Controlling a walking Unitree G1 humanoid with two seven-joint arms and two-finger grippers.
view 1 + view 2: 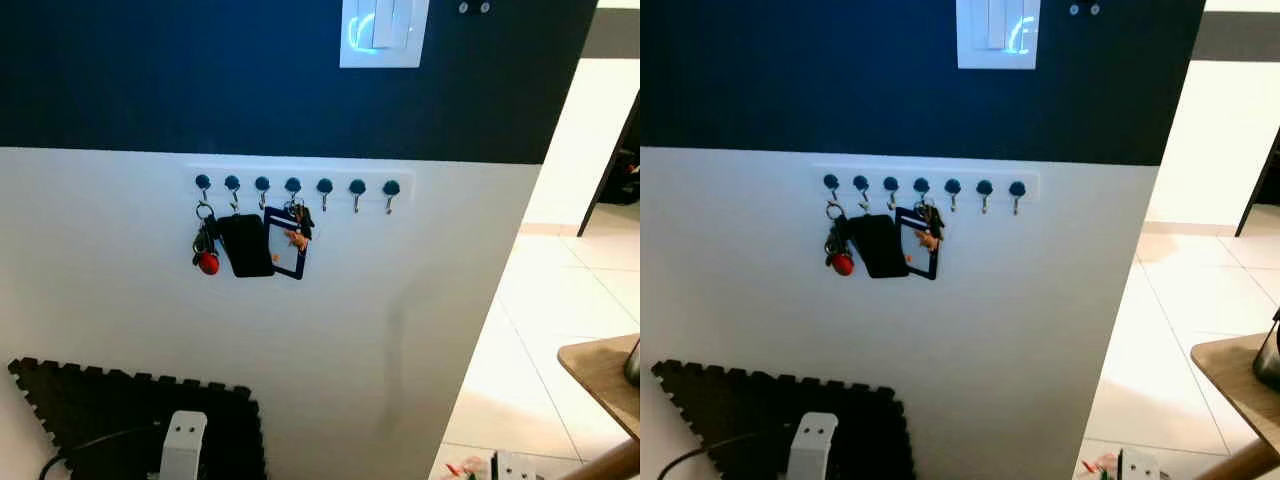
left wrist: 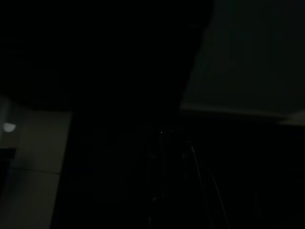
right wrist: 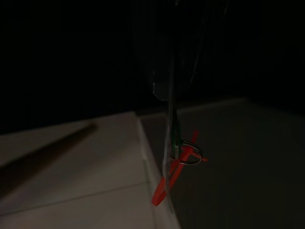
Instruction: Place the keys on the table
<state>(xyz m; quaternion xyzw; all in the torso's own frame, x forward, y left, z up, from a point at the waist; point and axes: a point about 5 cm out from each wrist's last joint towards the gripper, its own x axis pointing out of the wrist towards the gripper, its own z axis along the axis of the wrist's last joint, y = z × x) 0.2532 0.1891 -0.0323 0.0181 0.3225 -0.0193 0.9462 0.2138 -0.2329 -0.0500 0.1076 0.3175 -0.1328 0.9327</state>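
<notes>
A hook rail [image 1: 296, 184] on the white wall carries hanging items. The right gripper [image 3: 174, 119] hangs low, clamped on the keys [image 3: 183, 155]; the wooden table [image 1: 600, 372] stands right.

A row of hooks [image 1: 295, 186] runs along the wall [image 1: 400, 330], below the light switch [image 1: 383, 32]. The keys [image 1: 205, 247] hang from the leftmost hook; a pouch [image 1: 246, 245] hangs just right of them, a card holder [image 1: 285, 245] right of that. A foam mat [image 1: 120, 415] lies below left. A table [image 1: 600, 372] stands at far right
</notes>
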